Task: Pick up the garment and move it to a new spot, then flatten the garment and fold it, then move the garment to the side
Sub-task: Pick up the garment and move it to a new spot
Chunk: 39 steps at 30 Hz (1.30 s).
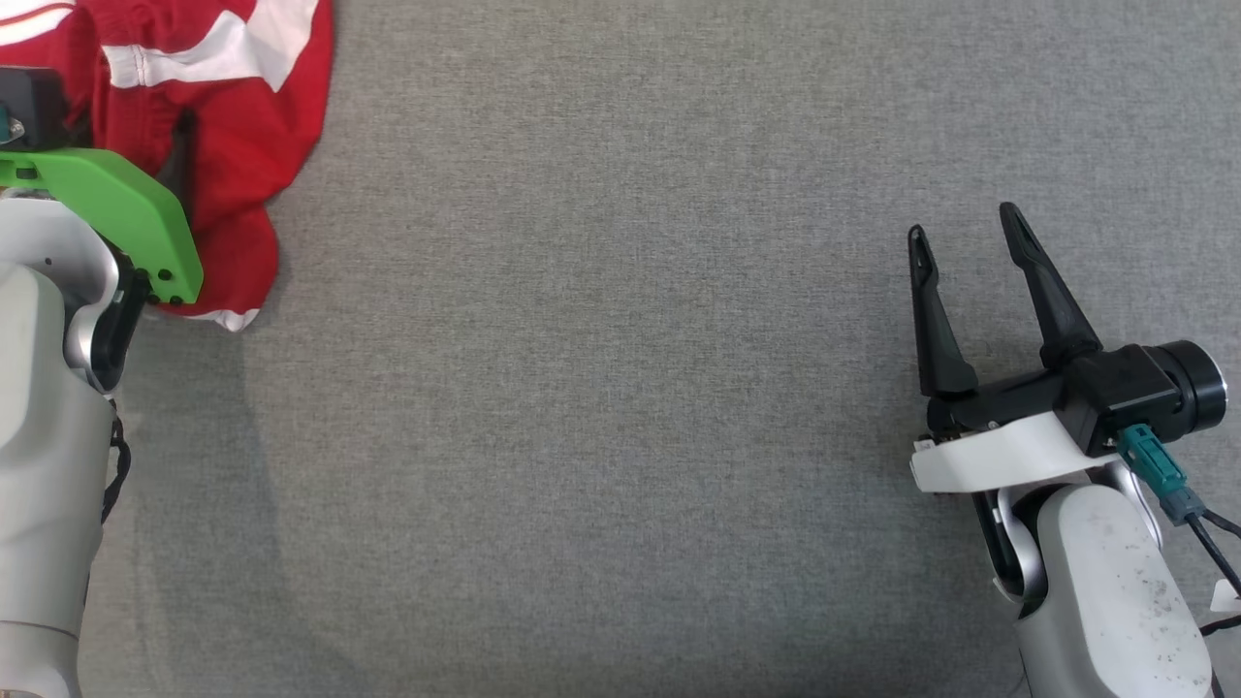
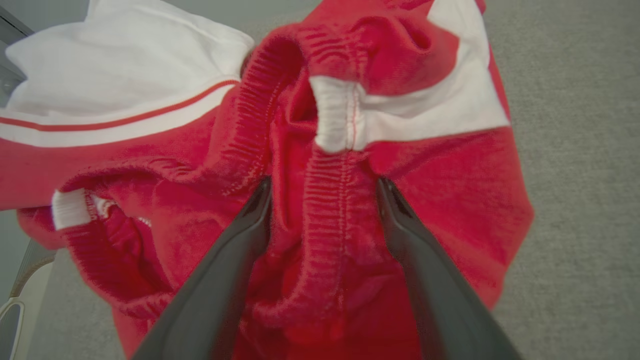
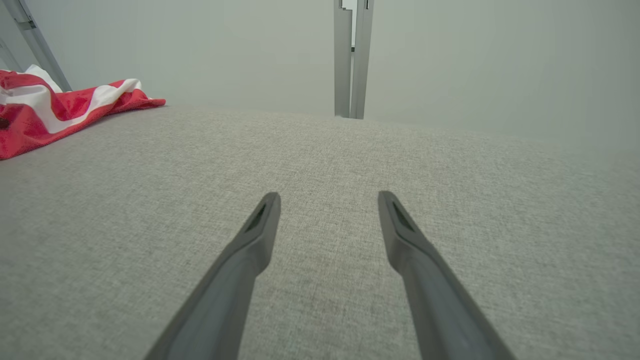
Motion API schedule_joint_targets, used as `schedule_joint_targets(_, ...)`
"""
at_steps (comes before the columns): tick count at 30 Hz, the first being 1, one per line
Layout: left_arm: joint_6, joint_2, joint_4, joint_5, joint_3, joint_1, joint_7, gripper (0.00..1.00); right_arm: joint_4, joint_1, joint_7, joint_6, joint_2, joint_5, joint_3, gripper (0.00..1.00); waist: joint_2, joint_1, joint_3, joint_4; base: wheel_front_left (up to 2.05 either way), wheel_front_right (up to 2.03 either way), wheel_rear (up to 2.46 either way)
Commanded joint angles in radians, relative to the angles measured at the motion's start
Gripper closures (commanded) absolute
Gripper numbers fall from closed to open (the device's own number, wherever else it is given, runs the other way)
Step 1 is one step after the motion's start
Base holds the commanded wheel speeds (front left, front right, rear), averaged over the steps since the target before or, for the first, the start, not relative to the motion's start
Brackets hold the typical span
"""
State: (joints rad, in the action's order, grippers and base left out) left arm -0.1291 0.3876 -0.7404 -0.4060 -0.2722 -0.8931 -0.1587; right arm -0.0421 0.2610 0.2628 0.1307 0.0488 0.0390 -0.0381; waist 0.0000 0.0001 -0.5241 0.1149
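Garment (image 1: 223, 116): red with white bands, crumpled in a heap at the desk's far left corner.
Left tool (image 2: 324, 185): fingers spread wide, straddling a raised ridge of ribbed waistband (image 2: 325, 235). Nothing is pinched. Cannot tell whether the tips touch the cloth.
Handling (judged): light, soft, limp knit, neither fragile nor slippery. Likely to sag and trail when lifted, and layers may come up together.
Where to hold (judged): the waistband ridge between the fingers. It is thicker, elastic and stands proud, so it should give a sure pinch. The flat panels would likely yield a single layer.
Desk (image 1: 601, 407): grey woven cover, with room in the middle to lay the garment flat.
Right tool (image 1: 962, 221): fingers spread, holding nothing, over the desk's near right part, well apart from the garment.
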Motion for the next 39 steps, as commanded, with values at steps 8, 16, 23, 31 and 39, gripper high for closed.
schedule_joint_targets(8, -0.001, 0.007, -0.040, -0.081, -0.030, -0.017, 0.048, 0.92, -0.011, 0.006, 0.003, 0.000, 0.003, -0.012, -0.009, 0.00, 0.0000, -0.0001, -0.005, -0.028, 0.00, 0.00, 0.00)
schedule_joint_targets(16, -0.001, 0.028, -0.023, -0.098, -0.060, -0.036, 0.151, 1.00, -0.025, -0.011, 0.003, 0.000, 0.003, -0.034, 0.000, 0.00, 0.0000, -0.0001, 0.073, -0.028, 0.00, 0.00, 0.00)
schedule_joint_targets(23, -0.001, 0.045, 0.029, -0.060, -0.108, -0.075, 0.201, 1.00, -0.038, -0.042, 0.003, 0.000, 0.003, -0.065, 0.014, 0.00, 0.0000, -0.0001, 0.176, -0.036, 0.00, 0.00, 0.00)
schedule_joint_targets(31, -0.001, -0.008, 0.177, -0.061, -0.219, -0.119, 0.203, 1.00, -0.055, -0.090, 0.003, 0.000, 0.003, -0.100, 0.040, 0.00, 0.0000, -0.0001, 0.300, -0.092, 0.00, 0.00, 0.00)
schedule_joint_targets(39, 0.002, -0.137, 0.321, -0.141, -0.303, -0.066, 0.226, 1.00, -0.051, -0.150, 0.003, 0.000, 0.003, -0.117, 0.108, 0.00, 0.0000, -0.0001, 0.364, -0.188, 0.00, 0.00, 0.00)
